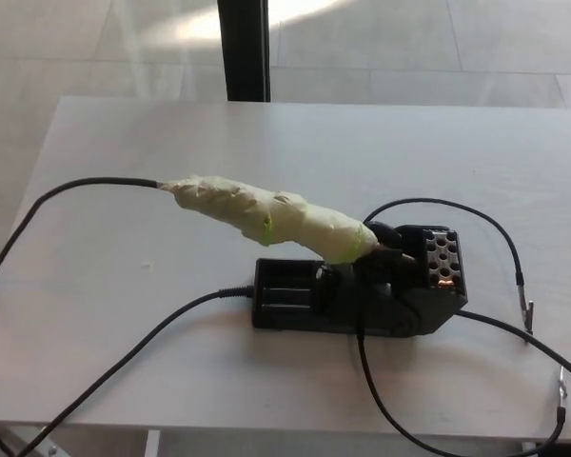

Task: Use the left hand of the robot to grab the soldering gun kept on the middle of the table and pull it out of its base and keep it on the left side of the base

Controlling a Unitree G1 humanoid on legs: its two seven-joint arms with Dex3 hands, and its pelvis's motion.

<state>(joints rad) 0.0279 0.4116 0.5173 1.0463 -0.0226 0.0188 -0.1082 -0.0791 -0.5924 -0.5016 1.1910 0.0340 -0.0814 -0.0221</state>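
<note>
Head view: one white table (124, 314), pale tiled floor beyond it, one dark vertical post (244, 48) standing behind the far edge.

One black base (362, 300) sits about mid-table, a little toward the near right. Its right end carries a perforated block with a copper-coloured patch (443, 262).

One soldering gun (271, 219), handle wrapped in pale yellow-green tape, seated in the base. Its tip end is down in the holder at the right; the handle rises out to the left. Long axis runs roughly left to right, tilted, tail end higher and toward picture left, nose pointing right and down into the base.

A black cable (38, 205) leaves the gun's tail, curves left and drops past the table's left edge. A second black cable (124, 362) exits the base's left end and runs to the near left edge. More thin black leads (495, 233) loop around the right side of the base; exact count unclear where they overlap. Small metal clips (529, 309) hang near the right edge.

Table surface left of the base is crossed only by the cables.

Neither robot hand appears, so left and right finger state cannot be told
</note>
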